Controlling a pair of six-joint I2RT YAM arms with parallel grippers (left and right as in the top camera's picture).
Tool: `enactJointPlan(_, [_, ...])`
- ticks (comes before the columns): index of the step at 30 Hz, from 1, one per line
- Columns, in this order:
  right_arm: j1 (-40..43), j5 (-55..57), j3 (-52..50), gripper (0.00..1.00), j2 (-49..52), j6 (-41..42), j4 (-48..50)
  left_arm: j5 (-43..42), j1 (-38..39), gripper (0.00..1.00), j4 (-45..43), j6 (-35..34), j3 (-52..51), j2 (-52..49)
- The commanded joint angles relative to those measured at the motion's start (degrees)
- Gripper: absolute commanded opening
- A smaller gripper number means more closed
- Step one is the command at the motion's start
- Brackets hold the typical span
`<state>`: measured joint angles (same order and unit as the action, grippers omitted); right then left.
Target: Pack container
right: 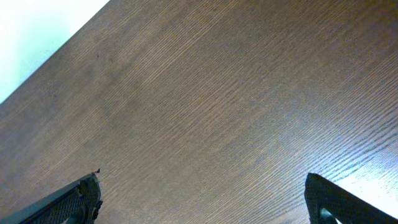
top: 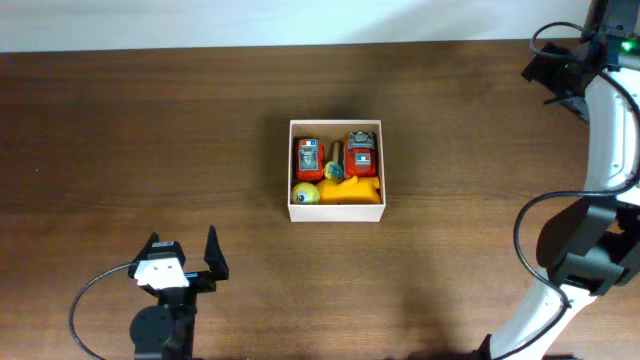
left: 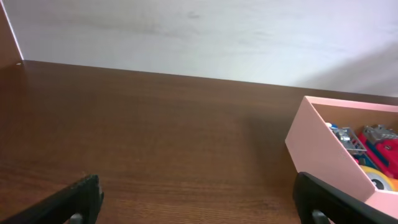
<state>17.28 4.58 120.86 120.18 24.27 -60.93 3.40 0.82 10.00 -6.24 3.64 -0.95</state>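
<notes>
Overhead, container (top: 336,212) ahead and right of left claw (top: 182,238), not touching, fingers spread wide, right claw (right: 202,196) likewise wide, well apart.

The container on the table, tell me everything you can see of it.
The container is a small square shallow open box with thin pale pink walls, cardboard-like. It sits flat near the middle of the brown wooden table, holding two red toy cars, yellow pieces and a yellow ball. Nothing else touches it.
</notes>
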Motion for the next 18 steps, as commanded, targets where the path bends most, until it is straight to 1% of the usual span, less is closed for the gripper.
enactJointPlan(1, [-0.07, -0.07, -0.07, 0.99, 0.00, 0.68, 0.04, -0.63, -0.24, 0.99, -0.04, -0.11, -0.72, 0.66])
enactJointPlan(18, [-0.07, -0.07, -0.07, 0.99, 0.00, 0.68, 0.04, -0.63, -0.24, 0.99, -0.07, -0.11, -0.72, 0.28])
